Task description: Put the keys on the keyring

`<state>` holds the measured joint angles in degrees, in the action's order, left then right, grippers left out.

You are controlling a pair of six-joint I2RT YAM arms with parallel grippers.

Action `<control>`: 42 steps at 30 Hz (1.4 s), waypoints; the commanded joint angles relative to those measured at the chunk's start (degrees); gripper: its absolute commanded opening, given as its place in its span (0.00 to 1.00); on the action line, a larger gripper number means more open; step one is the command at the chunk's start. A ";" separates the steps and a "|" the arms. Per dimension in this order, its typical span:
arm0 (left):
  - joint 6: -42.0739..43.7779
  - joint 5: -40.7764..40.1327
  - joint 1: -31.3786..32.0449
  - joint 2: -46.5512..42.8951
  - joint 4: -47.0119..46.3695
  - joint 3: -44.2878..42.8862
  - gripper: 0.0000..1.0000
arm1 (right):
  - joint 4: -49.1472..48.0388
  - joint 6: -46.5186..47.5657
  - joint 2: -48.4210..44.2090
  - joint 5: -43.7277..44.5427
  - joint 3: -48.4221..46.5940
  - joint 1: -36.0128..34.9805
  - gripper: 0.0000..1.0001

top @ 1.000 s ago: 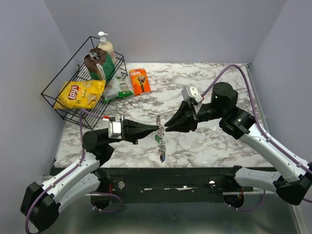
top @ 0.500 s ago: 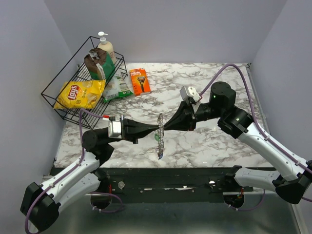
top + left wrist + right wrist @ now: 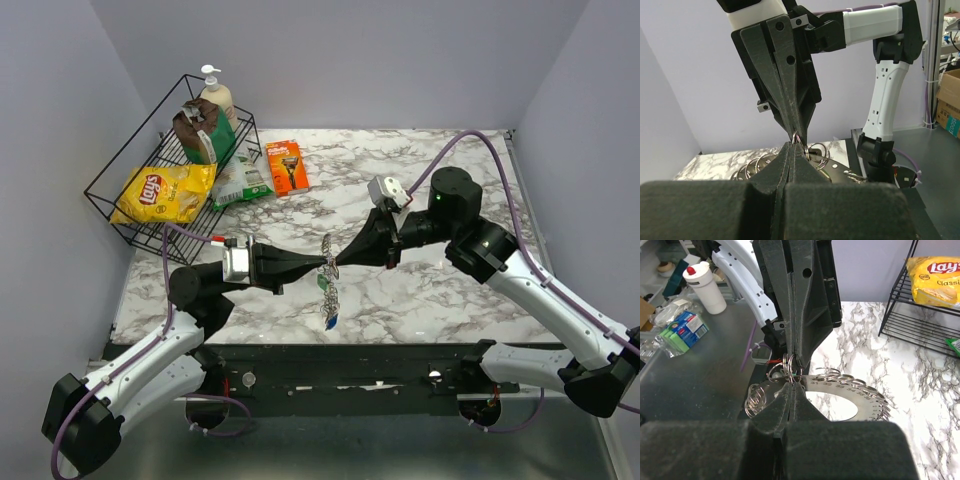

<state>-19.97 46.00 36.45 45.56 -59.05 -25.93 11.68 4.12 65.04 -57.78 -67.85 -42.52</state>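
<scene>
The keyring (image 3: 327,262) is a grey metal disc rimmed with small wire rings, held in the air edge-on between both grippers. My left gripper (image 3: 322,264) is shut on its rim from the left. My right gripper (image 3: 340,261) is shut on it from the right, tip to tip with the left. Keys hang below it, one with a green tag (image 3: 324,283) and one with a blue tag (image 3: 331,321). In the right wrist view the numbered disc (image 3: 855,389) and its rings sit at my shut right gripper (image 3: 792,384). In the left wrist view the left gripper (image 3: 792,145) pinches a ring (image 3: 817,150).
A black wire basket (image 3: 118,215) at the back left holds a yellow chips bag (image 3: 163,192), a green bag (image 3: 206,135) and a soap bottle (image 3: 216,95). An orange razor pack (image 3: 288,166) lies beside it on the marble table (image 3: 450,290).
My right gripper has moved slightly left, closing against the left gripper's tip. The keyring has turned a little and the hanging keys have swung.
</scene>
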 commanded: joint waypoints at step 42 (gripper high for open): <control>0.71 1.46 0.20 0.50 -0.29 -2.81 0.00 | -2.19 0.45 0.89 3.46 2.90 0.07 0.24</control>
<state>-21.85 47.20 36.45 47.46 -60.84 -26.76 11.66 4.51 67.20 -56.38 -66.35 -42.52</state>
